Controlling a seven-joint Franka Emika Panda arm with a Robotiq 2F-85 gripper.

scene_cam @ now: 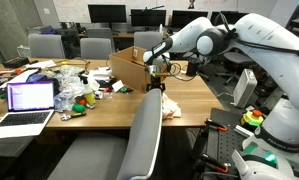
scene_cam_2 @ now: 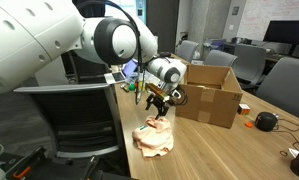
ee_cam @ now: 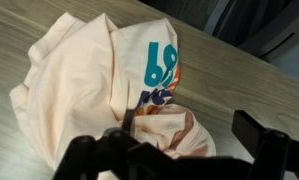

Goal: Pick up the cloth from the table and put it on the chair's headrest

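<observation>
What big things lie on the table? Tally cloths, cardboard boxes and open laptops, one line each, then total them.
Cloth: 1
Cardboard box: 1
Open laptop: 1
Total: 3

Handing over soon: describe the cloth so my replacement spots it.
On the wooden table, beside the open cardboard box, the cloth lies crumpled under the claw. It is cream with teal and orange print, unlike the plain brown box.
</observation>
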